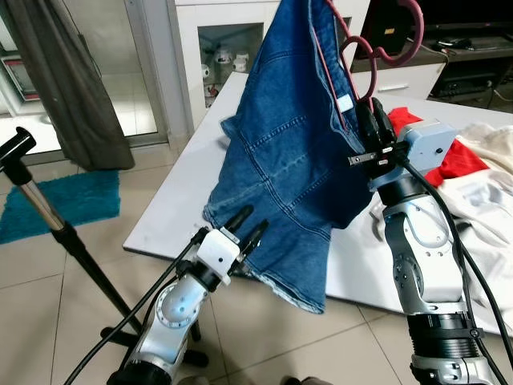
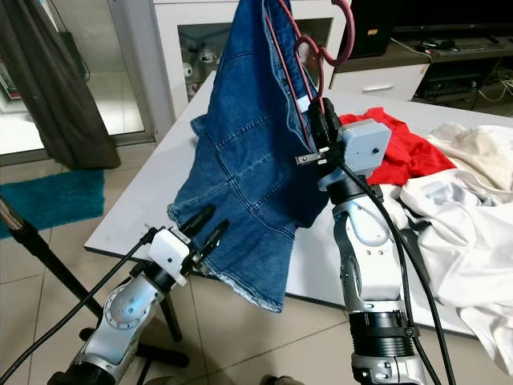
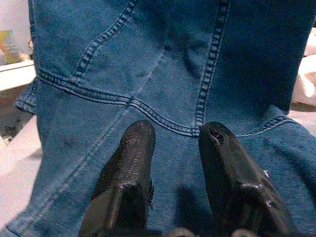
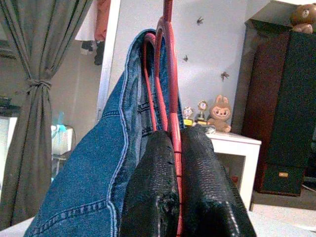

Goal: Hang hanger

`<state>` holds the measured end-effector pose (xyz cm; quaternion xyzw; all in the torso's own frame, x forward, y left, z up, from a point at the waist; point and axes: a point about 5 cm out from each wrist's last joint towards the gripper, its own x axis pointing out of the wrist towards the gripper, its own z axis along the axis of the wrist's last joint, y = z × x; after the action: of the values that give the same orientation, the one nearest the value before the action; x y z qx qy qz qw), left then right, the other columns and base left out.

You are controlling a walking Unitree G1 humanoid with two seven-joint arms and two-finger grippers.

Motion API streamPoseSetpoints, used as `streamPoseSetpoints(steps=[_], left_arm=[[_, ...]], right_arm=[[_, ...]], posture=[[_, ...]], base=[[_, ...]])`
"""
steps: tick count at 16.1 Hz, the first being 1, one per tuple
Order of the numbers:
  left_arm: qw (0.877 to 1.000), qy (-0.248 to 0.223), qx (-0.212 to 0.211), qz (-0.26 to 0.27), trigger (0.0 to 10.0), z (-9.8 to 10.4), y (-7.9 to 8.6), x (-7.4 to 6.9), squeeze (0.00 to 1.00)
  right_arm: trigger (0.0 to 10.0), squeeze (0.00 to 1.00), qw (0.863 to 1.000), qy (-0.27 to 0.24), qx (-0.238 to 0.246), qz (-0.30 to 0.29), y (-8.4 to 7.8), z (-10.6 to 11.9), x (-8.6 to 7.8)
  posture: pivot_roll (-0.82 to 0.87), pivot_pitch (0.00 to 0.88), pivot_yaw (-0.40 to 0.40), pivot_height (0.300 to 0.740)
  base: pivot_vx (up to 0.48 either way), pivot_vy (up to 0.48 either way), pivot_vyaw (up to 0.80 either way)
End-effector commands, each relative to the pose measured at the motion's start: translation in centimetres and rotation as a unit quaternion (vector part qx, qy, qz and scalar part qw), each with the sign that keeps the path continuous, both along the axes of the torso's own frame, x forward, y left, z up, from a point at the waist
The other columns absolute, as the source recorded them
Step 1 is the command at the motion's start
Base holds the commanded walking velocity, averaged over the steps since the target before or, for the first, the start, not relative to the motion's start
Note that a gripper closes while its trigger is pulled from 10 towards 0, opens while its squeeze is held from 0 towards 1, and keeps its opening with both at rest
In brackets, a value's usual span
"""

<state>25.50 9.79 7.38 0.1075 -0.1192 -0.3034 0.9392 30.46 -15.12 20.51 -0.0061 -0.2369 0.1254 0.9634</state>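
Tiled floor (image 1: 264,337) runs under a low white surface (image 1: 180,200) strewn at its far right with a red garment (image 1: 457,160) and white laundry (image 1: 489,200); behind it stand a white cabinet (image 1: 224,48) with small figures on its shelf, a dark curtain (image 1: 72,88) and a teal rug (image 1: 56,204) by a glass door; a black stand (image 1: 56,233) with a metal pole rises at the left. The right gripper (image 1: 373,120) is raised above the surface, its two black fingers pressed together on the lower wire of a pink hanger (image 1: 377,40), which is held upright with its hook at the top; blue jeans (image 1: 288,160) are draped over the hanger and hang down in front of the surface edge, the hem reaching below it toward the floor. The left gripper (image 1: 244,228) sits low, just in front of the lower part of the jeans, fingers (image 3: 131,163) apart and holding nothing; the left wrist view shows the denim seams right ahead of the tips, whether touching cannot be told. The right wrist view shows the hanger wire clamped between the two pads, with denim beside it.
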Motion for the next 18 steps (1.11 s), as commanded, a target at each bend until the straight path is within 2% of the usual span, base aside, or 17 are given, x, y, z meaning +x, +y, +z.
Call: streamPoseSetpoints(steps=[1,7,18], left_arm=[[1.0,-0.006,0.005,-0.007,10.0,0.25,-0.32,0.0,0.0],[1.0,-0.005,0.005,-0.006,10.0,0.29,-0.29,0.1,0.0],[1.0,-0.005,0.004,-0.003,10.0,0.35,-0.35,0.39,0.0]], right_arm=[[10.0,0.0,1.0,-0.02,0.004,-0.001,-0.06,0.91,-0.21],[10.0,0.0,1.0,-0.017,0.005,-0.001,-0.04,0.82,-0.17],[10.0,0.0,1.0,-0.014,0.002,0.004,0.12,0.8,0.11]], posture=[[0.16,0.037,-0.019,0.74],[0.16,0.037,-0.016,0.74],[0.16,0.027,-0.019,0.74]], base=[[0.0,-0.472,0.0],[0.0,-0.405,0.0],[0.0,0.0,0.0]])
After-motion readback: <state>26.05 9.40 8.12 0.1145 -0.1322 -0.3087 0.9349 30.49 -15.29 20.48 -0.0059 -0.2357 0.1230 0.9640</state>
